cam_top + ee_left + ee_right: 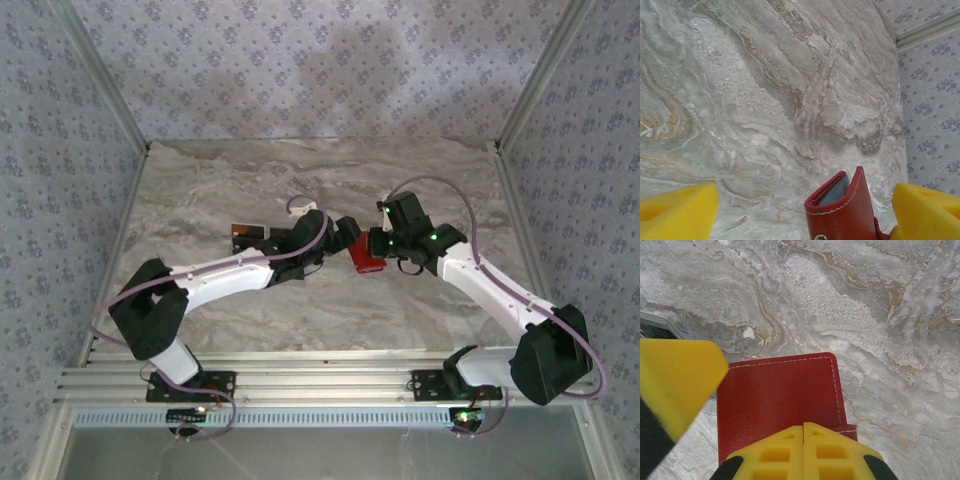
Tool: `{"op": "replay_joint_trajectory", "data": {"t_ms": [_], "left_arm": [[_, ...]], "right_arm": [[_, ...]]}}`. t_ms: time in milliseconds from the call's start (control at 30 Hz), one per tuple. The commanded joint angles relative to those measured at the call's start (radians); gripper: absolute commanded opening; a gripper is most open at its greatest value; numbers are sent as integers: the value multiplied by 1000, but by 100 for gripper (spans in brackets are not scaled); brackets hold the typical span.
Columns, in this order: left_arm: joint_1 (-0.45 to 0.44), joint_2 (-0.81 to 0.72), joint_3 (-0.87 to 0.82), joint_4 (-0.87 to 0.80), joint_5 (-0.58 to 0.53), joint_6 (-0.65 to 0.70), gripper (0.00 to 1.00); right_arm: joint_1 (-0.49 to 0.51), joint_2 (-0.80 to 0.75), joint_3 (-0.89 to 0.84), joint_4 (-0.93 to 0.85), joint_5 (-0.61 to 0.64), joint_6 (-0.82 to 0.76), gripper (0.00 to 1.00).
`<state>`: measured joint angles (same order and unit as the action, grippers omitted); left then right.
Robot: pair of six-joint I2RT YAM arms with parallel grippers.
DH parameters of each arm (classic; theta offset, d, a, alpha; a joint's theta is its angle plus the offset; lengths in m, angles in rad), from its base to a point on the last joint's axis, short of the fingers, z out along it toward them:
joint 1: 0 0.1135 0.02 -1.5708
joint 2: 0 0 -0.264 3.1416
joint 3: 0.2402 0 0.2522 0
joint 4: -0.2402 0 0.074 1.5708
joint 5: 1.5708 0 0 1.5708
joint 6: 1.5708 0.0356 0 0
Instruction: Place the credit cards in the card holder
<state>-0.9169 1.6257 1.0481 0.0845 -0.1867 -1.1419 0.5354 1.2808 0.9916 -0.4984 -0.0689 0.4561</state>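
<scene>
Now, left gripper [802, 212]: jaws spread wide, nothing in them, both yellow pads bare.
Right gripper [803, 450]: fingers pressed tight together, pinching what looks like one thin red flap at the near edge.
Wallet [780, 395]: standing up off the table [765, 75], mouth gaping, pale lining showing; it sits between the left jaws, closer to one pad than the other, and runs straight out ahead of the right jaws.
Cards [245, 232]: several lying flat side by side, well apart from the left jaws, on the far side of that arm from the wallet.
Step, as I read it: the wallet is being held open, and no card is in hand yet.
Risk one: the left jaws close where they are and squash the mouth shut, or drag the wallet out of the other grip.
Risk two: the right pinch is narrow and at one edge, so a nudge from a left pad could swing or tip the wallet.
Risk three: thin cards flat on stone may slide away rather than lift.
</scene>
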Motion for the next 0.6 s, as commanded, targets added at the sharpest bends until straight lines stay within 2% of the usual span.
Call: {"op": "replay_joint_trajectory", "data": {"t_ms": [0,100,200,233,367,400,567], "left_arm": [[-15,27,33,53,0,-40,86],[-26,49,38,78,5,-50,77],[-34,67,41,100,10,-61,60],[-37,71,38,108,11,-64,52],[-39,74,38,115,1,-61,7],[-39,73,38,112,-4,-54,0],[-39,42,17,114,-31,19,0]], "right_arm": [[9,-23,-2,3,-16,14,0],[11,-21,-6,6,-14,16,0],[15,-21,-11,8,-12,17,0],[16,-20,-14,9,-12,18,0],[17,-25,-29,6,0,15,0],[14,-30,-35,-1,5,13,0],[-19,-68,-74,-33,34,12,0]]}}
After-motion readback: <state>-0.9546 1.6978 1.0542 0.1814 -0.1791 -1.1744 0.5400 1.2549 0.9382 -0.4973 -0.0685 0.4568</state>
